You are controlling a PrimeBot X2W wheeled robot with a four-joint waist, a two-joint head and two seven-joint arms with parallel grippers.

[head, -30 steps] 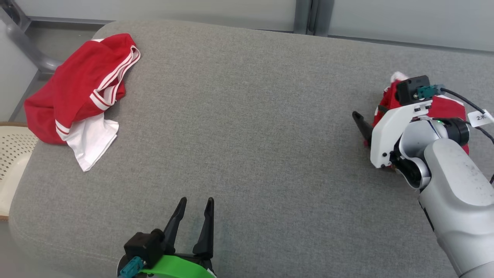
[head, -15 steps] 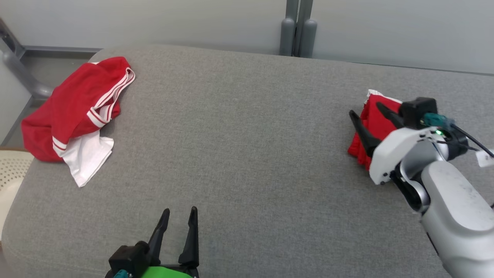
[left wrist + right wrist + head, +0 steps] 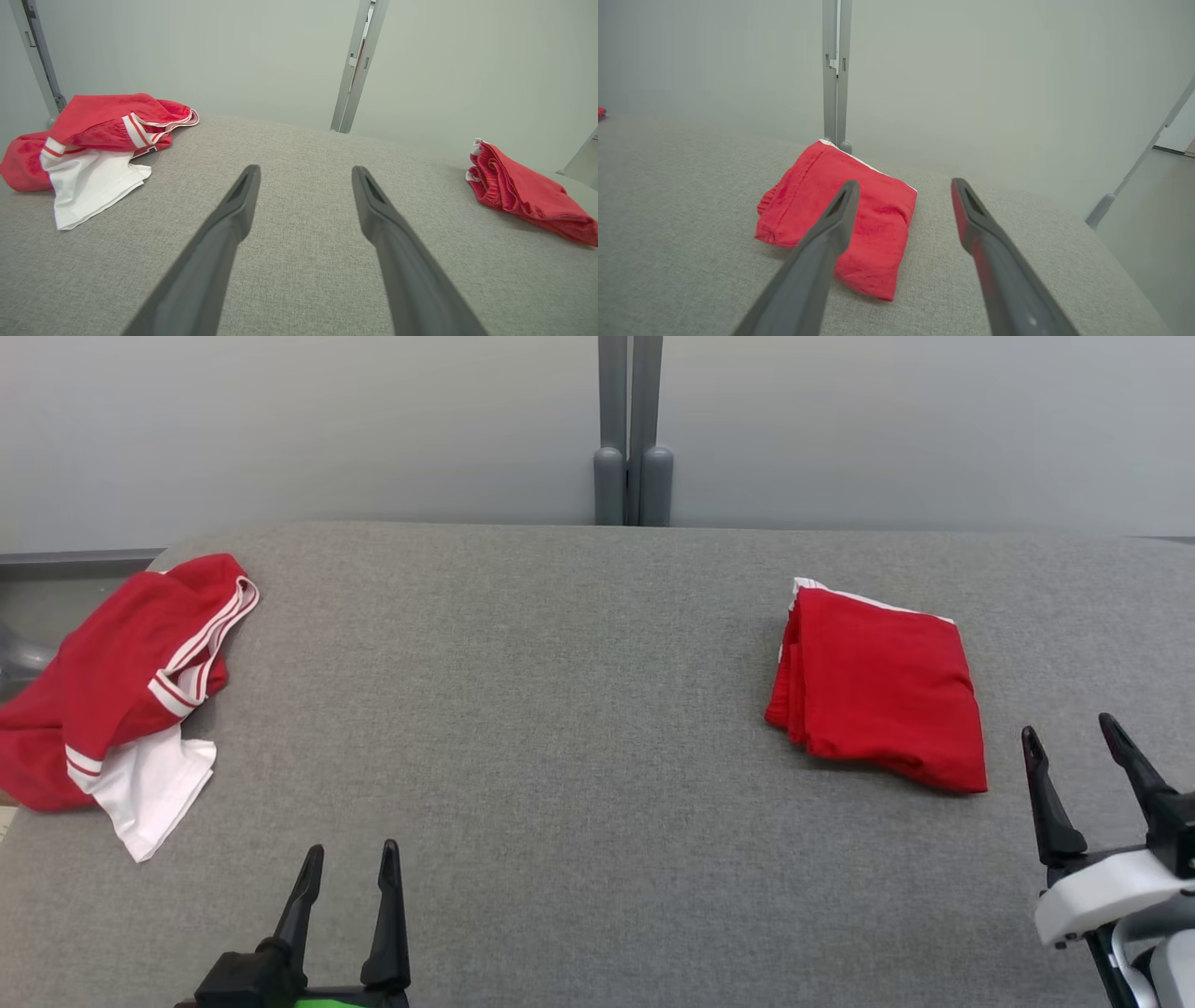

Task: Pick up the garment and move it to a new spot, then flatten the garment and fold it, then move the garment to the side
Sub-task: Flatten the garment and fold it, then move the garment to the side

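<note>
A folded red garment [image 3: 878,689] lies on the right part of the grey cushion [image 3: 560,709]; it also appears at the right edge of the left wrist view [image 3: 528,198] and ahead of the fingers in the right wrist view [image 3: 836,210]. My right gripper [image 3: 1074,747] stands open at the lower right, just off the garment's near right corner, holding nothing. Near the front edge, my left gripper [image 3: 350,863] is open and empty. A crumpled red and white garment [image 3: 121,681] lies at the cushion's left end, seen too in the left wrist view [image 3: 98,140].
A grey wall with a vertical metal post [image 3: 630,429] rises behind the cushion. The cushion's left edge drops off beside the crumpled garment. Bare grey fabric stretches between the two garments.
My right gripper has pulled back off the folded red garment toward the lower right, leaving it flat on the cushion. The head camera has tilted up, shifting the whole picture.
</note>
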